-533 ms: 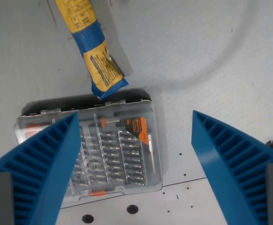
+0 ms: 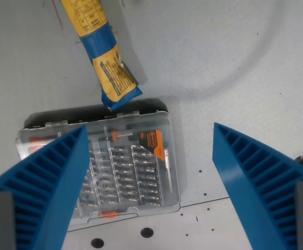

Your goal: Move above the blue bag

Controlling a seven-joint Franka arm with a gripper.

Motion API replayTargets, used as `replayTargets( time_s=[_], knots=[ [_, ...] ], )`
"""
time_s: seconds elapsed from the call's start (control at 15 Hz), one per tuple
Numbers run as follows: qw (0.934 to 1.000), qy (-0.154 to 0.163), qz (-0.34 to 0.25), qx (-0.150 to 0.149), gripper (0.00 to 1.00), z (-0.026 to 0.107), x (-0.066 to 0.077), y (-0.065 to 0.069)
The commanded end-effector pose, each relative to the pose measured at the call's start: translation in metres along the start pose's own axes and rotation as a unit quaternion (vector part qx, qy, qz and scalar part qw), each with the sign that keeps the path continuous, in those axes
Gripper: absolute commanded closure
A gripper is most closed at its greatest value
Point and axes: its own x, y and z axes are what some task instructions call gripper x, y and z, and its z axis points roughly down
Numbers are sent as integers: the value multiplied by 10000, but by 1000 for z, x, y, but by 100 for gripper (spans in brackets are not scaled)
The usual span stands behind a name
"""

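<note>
Nothing had moved since the earlier frame: my view sat exactly where it was, and every object lay in the same spot. My gripper (image 2: pixel 150 187) hung with its two ribbed blue fingers (image 2: pixel 47 182) spread wide apart at the lower left and lower right of the frame, holding nothing. Between them and a little toward the left lay a clear plastic screwdriver bit case (image 2: pixel 102 166), flat on the grey table (image 2: pixel 235 62), its rows of bits and an orange label showing through the lid. The blue bag (image 2: pixel 102 57), a long narrow packet in blue and yellow with printed labels, ran from the top edge of the frame down toward the middle, slanting from upper left to lower right; its lower blue corner reached the back edge of the case, and I could not tell whether it touched or just overlapped it. So I was over the case, not the bag, and the bag lay ahead of me toward the top of the frame. I judged the bag to be light, soft and crinkly, likely to buckle and slide if pinched at an end, so the firmer filled middle, taken across its narrow width, looked the best place to hold.
</note>
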Motion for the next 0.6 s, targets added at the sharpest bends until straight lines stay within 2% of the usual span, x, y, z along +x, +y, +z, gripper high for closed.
replayTargets(
  time_s=[0.07, 0.6],
  knots=[
    [10000, 22, -77, -6, 0, 0, 1, -1],
    [9992, 53, -395, -66, 0, 12, 8, -7]
  ],
)
